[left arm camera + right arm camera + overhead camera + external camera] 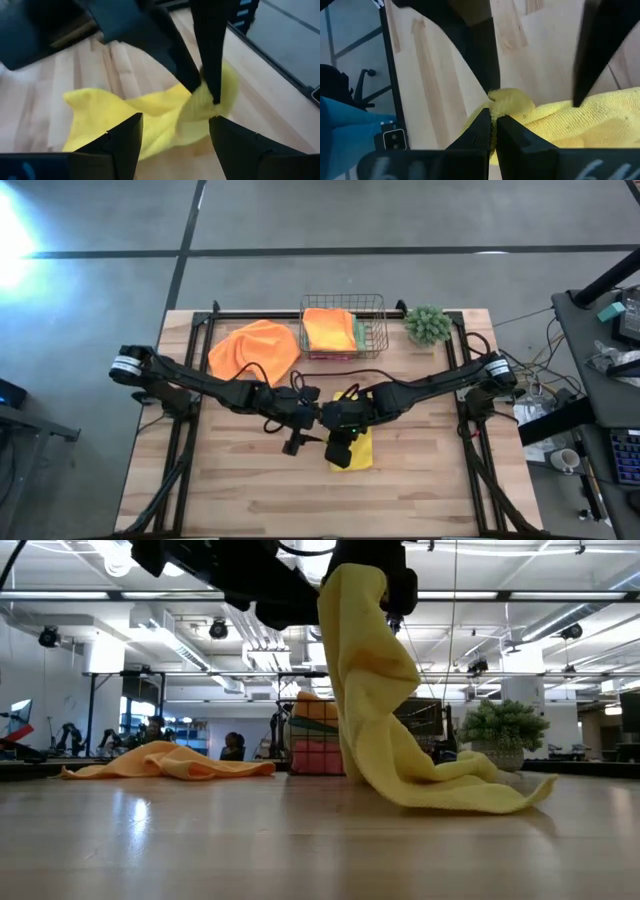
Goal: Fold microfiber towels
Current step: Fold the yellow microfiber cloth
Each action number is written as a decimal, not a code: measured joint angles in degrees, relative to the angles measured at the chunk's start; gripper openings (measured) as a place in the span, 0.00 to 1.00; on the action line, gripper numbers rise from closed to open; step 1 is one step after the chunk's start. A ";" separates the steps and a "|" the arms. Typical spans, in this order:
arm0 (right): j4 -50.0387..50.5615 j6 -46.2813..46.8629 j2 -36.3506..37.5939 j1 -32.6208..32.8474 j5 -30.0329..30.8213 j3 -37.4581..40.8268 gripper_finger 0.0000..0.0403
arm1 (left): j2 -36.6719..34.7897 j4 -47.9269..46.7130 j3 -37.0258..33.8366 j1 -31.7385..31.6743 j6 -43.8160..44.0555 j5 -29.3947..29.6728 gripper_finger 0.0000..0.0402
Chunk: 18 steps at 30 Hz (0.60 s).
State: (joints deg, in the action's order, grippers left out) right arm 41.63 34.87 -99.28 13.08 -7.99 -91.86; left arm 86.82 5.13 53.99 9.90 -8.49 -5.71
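Note:
A yellow towel (385, 730) hangs from my right gripper (493, 131), which is shut on it above the table's middle (338, 448). Its lower end (470, 795) lies on the wood. My left gripper (175, 145) is open close beside it (298, 438), with its fingers apart on either side of the held bunch and touching nothing. An orange towel (255, 350) lies crumpled at the far left. A wire basket (343, 328) at the far edge holds folded orange, green and pink towels. My right gripper pinches a bunched bit of the yellow towel's upper end (506, 99) between its two fingertips, which slant down from the table's right. I cannot tell whether they have one layer or several. The towel hangs slack below the fingers, with its lower part (450, 790) resting on the table.
A small green plant (428, 325) stands at the far right next to the basket. Bare wood (250, 490) stretches along the near side. The two arms meet closely over the middle of the table.

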 joint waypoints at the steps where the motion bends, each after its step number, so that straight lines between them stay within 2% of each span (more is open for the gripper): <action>1: 0.05 0.00 0.02 0.00 0.00 -0.10 0.02 | 0.49 0.00 0.32 0.16 0.00 -0.01 0.53; 14: -0.06 0.06 0.30 -0.07 -1.47 -0.37 0.02 | 1.14 0.66 1.84 1.09 -0.02 1.62 0.53; 18: 0.02 0.15 0.26 -0.09 -1.46 -0.37 0.02 | 1.14 0.72 1.79 1.09 0.00 1.72 0.48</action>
State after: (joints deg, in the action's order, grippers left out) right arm 41.65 35.02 -99.02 12.99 -9.45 -92.23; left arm 87.96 5.85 55.79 10.98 -8.49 -3.99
